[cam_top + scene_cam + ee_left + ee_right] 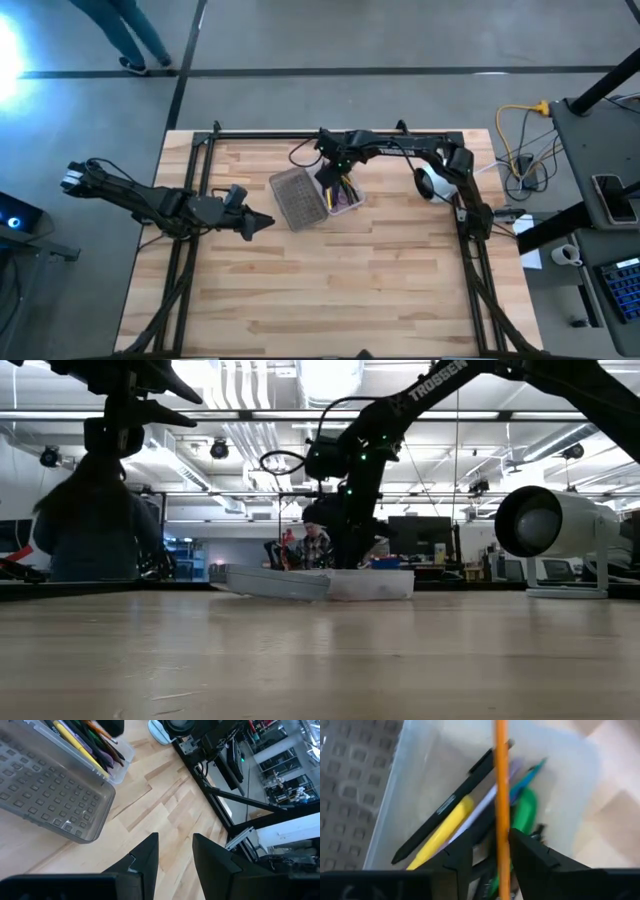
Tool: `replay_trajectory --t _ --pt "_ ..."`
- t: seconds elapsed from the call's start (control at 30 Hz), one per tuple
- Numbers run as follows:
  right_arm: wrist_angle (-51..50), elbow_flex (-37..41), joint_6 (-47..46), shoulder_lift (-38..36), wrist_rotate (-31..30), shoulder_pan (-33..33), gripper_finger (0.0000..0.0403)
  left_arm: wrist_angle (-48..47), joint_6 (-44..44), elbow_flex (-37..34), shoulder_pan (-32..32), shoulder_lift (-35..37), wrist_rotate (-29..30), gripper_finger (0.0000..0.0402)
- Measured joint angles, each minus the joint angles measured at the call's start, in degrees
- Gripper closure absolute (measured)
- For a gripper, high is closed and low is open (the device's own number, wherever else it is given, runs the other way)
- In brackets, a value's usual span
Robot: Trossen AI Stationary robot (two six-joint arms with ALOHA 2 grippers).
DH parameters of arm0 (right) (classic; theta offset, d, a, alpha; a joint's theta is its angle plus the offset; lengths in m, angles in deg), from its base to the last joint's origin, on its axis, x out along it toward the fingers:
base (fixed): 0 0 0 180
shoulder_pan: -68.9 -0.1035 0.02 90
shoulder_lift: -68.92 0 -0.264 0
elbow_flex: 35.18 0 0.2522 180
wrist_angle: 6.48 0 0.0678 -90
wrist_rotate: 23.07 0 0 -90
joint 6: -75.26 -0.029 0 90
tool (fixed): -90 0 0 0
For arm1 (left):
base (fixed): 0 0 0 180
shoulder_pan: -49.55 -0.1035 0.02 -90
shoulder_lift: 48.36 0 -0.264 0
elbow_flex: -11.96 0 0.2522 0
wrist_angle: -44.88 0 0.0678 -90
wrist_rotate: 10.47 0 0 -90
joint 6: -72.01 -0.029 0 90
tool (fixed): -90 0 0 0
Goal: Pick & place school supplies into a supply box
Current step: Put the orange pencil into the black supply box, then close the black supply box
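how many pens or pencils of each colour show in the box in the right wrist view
orange pencil, between the right end effector fingers: 1
black pen: 1
yellow pen: 1
green pen: 1
blue pen: 1
lavender pen: 1
total: 6 clearly distinct; others beneath are too hidden to count

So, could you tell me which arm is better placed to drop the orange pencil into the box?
The right. Its gripper is open around the orange pencil directly over the supply box, above the pens already inside. The left gripper hangs empty over bare table beside the box.
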Motion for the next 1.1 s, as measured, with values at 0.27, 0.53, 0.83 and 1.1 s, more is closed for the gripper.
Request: replay_trajectory --t 0.27,0.53,0.83,1.1 --pt "-1.28 0.0 1.89 0.53 4.31 -1.27 0.0306 0.01 0.72 0.0 0.0 0.0 0.04 0.0297" --pt "-1.61 -0.15 0.76 -1.06 8.23 -3.96 0.032 0.0 0.27 0.0 0.0 0.0 2.25 0.0297" --pt "-2.73 -0.24 -0.67 -7.23 -5.1 -7.04 0.0307 -0.02 -0.22 0.0 0.0 0.02 2.67 0.0297" --pt "-5.45 -0.22 -3.7 -18.58 -12.52 -11.53 0.0298 -1.33 -0.69 0.0 0.0 0.02 2.62 0.0297"
